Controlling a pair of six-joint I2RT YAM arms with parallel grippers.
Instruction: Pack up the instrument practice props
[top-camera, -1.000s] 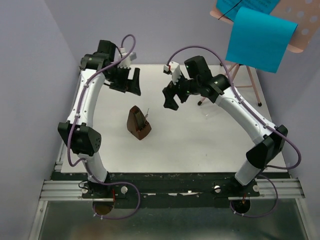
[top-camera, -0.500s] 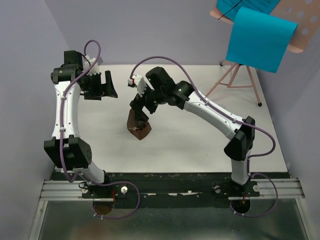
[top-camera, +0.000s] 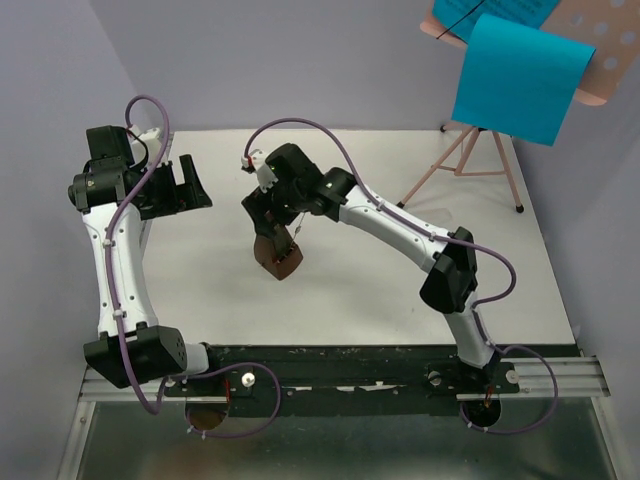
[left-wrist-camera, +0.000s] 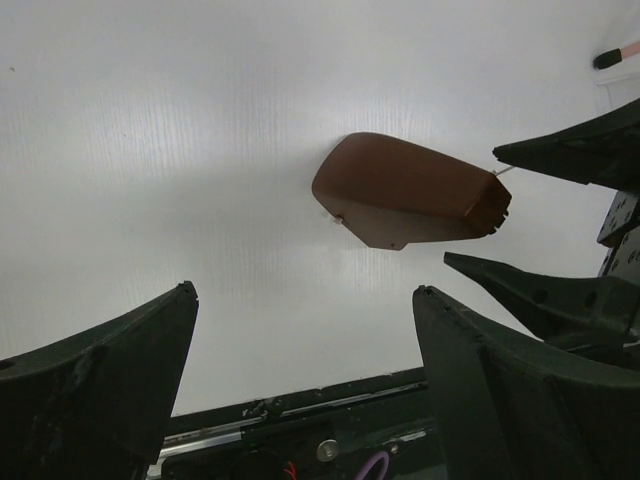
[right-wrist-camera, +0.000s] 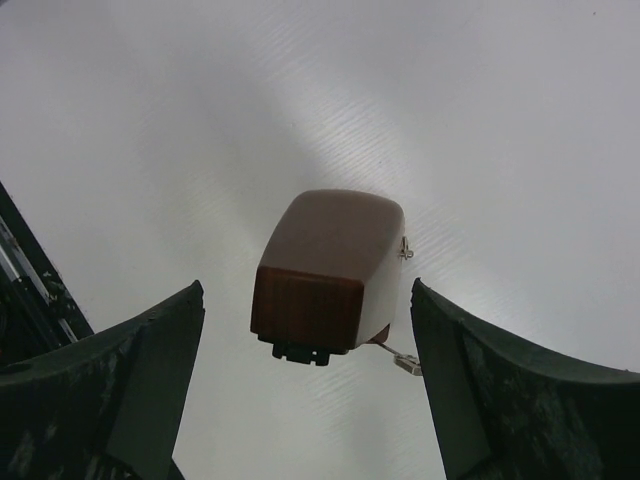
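Two grippers are open wide, and neither holds anything. In the centre-left of the top view the dark-brown metronome block (top-camera: 277, 252) rests on the white table (top-camera: 400, 280). Within the last second the right gripper (top-camera: 271, 230) has swung over from the right, and it now hangs just above the block with one finger on each side. The left gripper (top-camera: 192, 184) has drawn back to the upper left. I judge that closing on the block comes next. Farther away, in the upper right corner, the pink music stand (top-camera: 468, 158) carries the blue paper sheet (top-camera: 520, 78), and both are unpacked. No brand or writing is readable.
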